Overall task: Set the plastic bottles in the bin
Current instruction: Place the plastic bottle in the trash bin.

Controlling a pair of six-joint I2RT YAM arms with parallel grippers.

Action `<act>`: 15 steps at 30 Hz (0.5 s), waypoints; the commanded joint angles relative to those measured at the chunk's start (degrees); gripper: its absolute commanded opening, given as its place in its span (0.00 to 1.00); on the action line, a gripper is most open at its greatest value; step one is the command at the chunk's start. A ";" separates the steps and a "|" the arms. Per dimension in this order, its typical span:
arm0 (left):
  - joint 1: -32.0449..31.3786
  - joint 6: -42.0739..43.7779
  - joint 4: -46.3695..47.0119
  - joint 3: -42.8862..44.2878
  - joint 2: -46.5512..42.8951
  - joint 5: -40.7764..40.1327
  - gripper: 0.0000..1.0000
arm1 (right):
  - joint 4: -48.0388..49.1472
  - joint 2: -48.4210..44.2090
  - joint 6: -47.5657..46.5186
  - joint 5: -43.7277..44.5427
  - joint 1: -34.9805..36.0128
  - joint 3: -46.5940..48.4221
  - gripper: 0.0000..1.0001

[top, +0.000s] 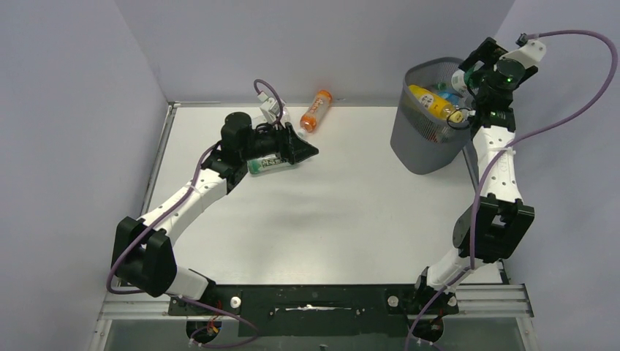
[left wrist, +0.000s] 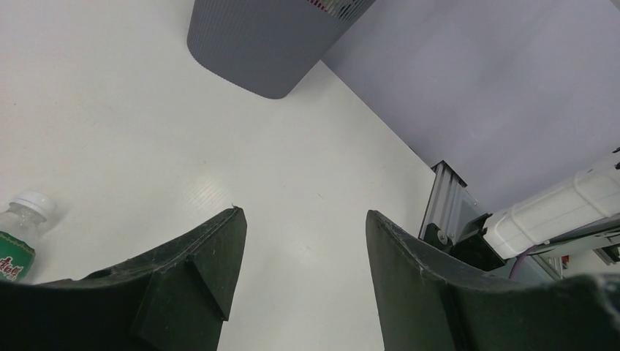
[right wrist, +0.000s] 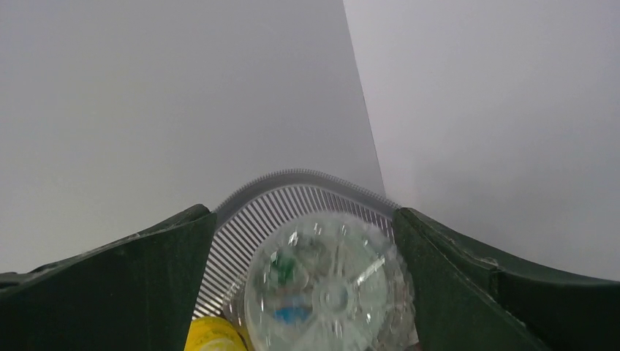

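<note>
Top external: arm bases point(top: 311, 300) at near edge, white table point(top: 351, 219) beyond. Mid-table, left gripper point(left wrist: 303, 213) has fingers wide, nothing between; green-label bottle point(top: 265, 164) lies just beside them. Far edge: orange bottle point(top: 316, 111) on its side. Far right: bin point(top: 420, 146) with yellow bottle point(top: 431, 102) inside. Over it, right gripper point(right wrist: 303, 212) is spread wide, clear bottle point(right wrist: 329, 292) base-on between fingers, gap one side. Plain lilac-grey walls point(top: 329, 44) around.

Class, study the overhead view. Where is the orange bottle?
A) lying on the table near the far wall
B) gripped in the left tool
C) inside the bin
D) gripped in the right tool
A: the orange bottle lies on its side on the table by the far wall, apart from the left tool and well left of the bin.
</note>
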 commanded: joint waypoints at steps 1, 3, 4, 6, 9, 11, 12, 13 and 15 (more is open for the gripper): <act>0.46 0.01 3.36 0.67 -1.31 0.68 0.60 | -3.70 -3.32 -2.15 0.93 0.34 3.53 0.96; 0.46 -0.14 3.57 0.63 -1.20 0.69 0.60 | -6.16 -4.81 -1.74 1.33 0.39 3.99 0.97; 0.46 -0.24 3.71 0.64 -0.95 0.77 0.60 | -7.26 -5.68 -1.65 1.70 0.45 4.13 0.98; 0.46 -0.42 3.82 0.72 -0.67 0.78 0.60 | -9.04 -7.62 -1.53 1.88 0.39 4.29 0.98; 0.46 -0.51 3.80 0.88 -0.40 0.71 0.60 | -11.71 -10.51 -1.24 1.26 0.44 4.93 0.98; 0.46 -0.72 3.73 1.01 -0.09 0.05 0.60 | -13.65 -12.36 -0.66 0.26 0.39 5.59 0.98; 0.46 -0.89 3.53 1.32 0.23 -0.41 0.60 | -14.53 -13.28 -0.31 -0.56 0.39 5.83 0.99; 0.46 -1.07 3.06 1.71 0.79 -1.06 0.60 | -15.39 -14.14 0.05 -1.76 0.37 6.05 0.99; 0.46 -1.37 2.45 2.62 2.18 -2.47 0.61 | -16.95 -15.99 1.04 -4.04 0.39 6.18 0.98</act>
